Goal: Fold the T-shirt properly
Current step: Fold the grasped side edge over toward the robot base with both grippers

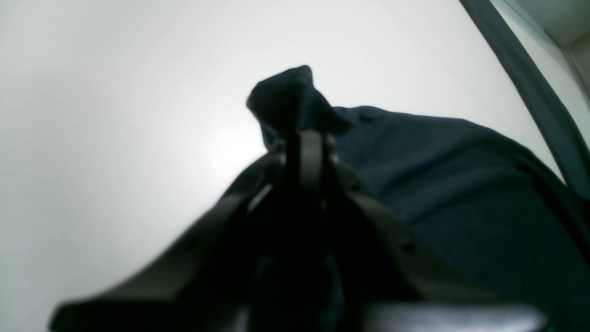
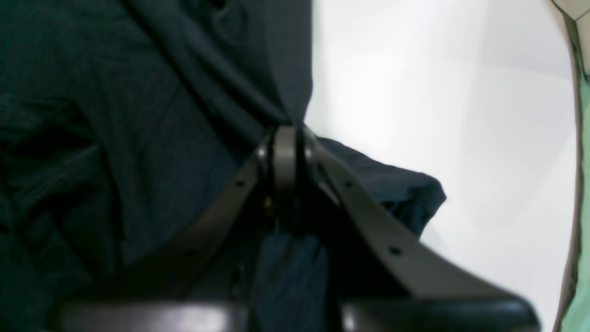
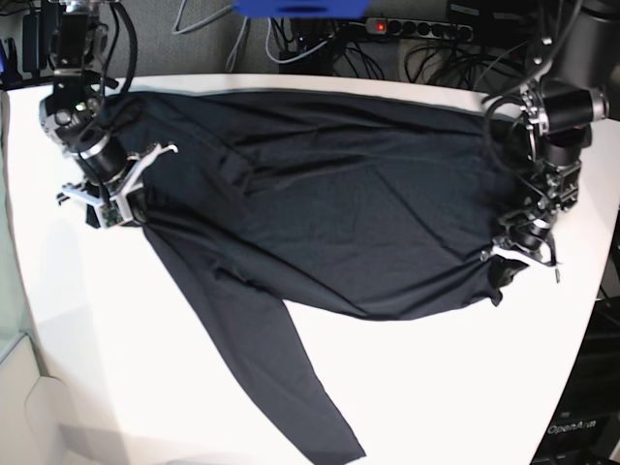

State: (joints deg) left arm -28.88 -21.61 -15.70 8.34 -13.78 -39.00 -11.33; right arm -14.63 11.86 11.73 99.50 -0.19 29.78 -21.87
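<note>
My left hand [image 1: 306,138] sat closest to its wrist lens, clamped on a bunched tuft of the T-shirt [image 1: 451,184]; the cloth stuck out past the fingertips, so the grip was deep enough, I judged, to carry the hem. My right hand [image 2: 286,147] likewise pinched a fold of fabric, with taut creases running away from it. In the base view the T-shirt [image 3: 349,213] lay spread across the far half of the white desk [image 3: 436,387], one long sleeve trailing toward the near edge. Left hand [image 3: 523,247] held at the desk's right edge, right hand [image 3: 111,189] near the far left corner. Holding opposite ends presumably kept the body stretched flat for folding.
</note>
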